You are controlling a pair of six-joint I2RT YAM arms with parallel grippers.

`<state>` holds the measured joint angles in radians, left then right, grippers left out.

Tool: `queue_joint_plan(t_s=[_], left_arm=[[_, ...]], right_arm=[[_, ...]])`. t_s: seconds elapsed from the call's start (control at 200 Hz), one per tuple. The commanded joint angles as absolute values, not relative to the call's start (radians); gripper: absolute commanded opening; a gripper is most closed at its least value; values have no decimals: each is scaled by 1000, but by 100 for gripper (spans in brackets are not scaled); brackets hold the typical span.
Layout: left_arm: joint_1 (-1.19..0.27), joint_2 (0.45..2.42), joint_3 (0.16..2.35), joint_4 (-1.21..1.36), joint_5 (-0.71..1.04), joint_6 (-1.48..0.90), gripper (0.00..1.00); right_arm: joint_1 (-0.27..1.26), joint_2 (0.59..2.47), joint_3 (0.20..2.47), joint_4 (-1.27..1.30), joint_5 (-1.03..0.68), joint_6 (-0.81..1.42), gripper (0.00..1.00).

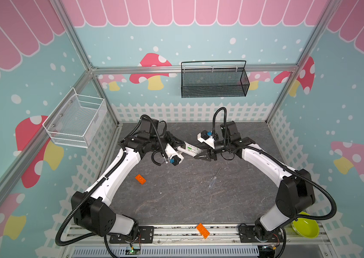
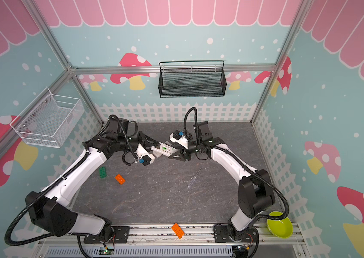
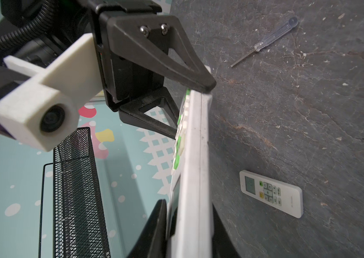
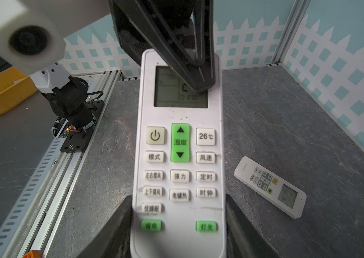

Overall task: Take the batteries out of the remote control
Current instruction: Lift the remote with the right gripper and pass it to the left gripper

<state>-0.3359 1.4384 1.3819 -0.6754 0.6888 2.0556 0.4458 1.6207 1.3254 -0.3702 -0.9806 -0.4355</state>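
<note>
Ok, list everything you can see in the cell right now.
held remote: 1, white with green buttons, above the table between both claws
second remote: 1, white, flat on the table
screwdriver: 1, clear handle, on the table
orange bricks: 2, orange, one on the table, one on the front rail
green brick: 1, green, table's left side
bowl: 1, lime green, front right corner
white wire basket: 1, white, left wall
black mesh basket: 1, black, back wall
tub: 1, yellow, outside the front rail
batteries: none in view
left claw: 1, black, closed on the held remote's screen end
right claw: 1, black, closed on its button end
</note>
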Motion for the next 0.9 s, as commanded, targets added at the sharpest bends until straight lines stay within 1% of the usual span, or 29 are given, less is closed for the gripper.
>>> queue_joint_plan(t_s=[0.0, 0.15, 0.21, 0.255, 0.345, 0.415, 0.455, 0.47, 0.525, 0.605, 0.721, 0.801, 0.891], left_arm=[[-340, 1431, 1357, -673, 676, 2342, 17], [-339, 1428, 1346, -660, 687, 2344, 13], [-339, 1424, 1340, -653, 694, 2342, 11], [-339, 1421, 1335, -644, 695, 2339, 8], [-339, 1416, 1327, -634, 690, 2308, 4], [-338, 1409, 1328, -628, 672, 2256, 0], [-337, 1403, 1324, -628, 661, 2222, 0], [-336, 1401, 1323, -627, 654, 2212, 0], [-335, 1394, 1318, -628, 636, 2161, 0], [-334, 1386, 1325, -659, 593, 2075, 0], [-337, 1379, 1378, -759, 546, 1832, 0], [-339, 1385, 1431, -802, 514, 1551, 0], [-341, 1377, 1470, -843, 486, 1229, 0]], right_arm=[[459, 1617, 1335, -341, -1012, -488, 28], [459, 1611, 1335, -345, -1004, -485, 28], [459, 1601, 1321, -336, -1003, -491, 31], [458, 1597, 1315, -328, -997, -491, 37], [457, 1583, 1312, -330, -970, -484, 56], [457, 1543, 1284, -320, -948, -487, 68], [456, 1508, 1257, -302, -929, -487, 73], [456, 1494, 1245, -295, -923, -486, 77], [450, 1448, 1217, -270, -894, -480, 82], [428, 1373, 1196, -256, -875, -459, 85], [393, 1246, 1112, -157, -845, -399, 88], [385, 1156, 1021, 0, -756, -296, 90], [385, 1093, 938, 155, -637, -160, 97]])
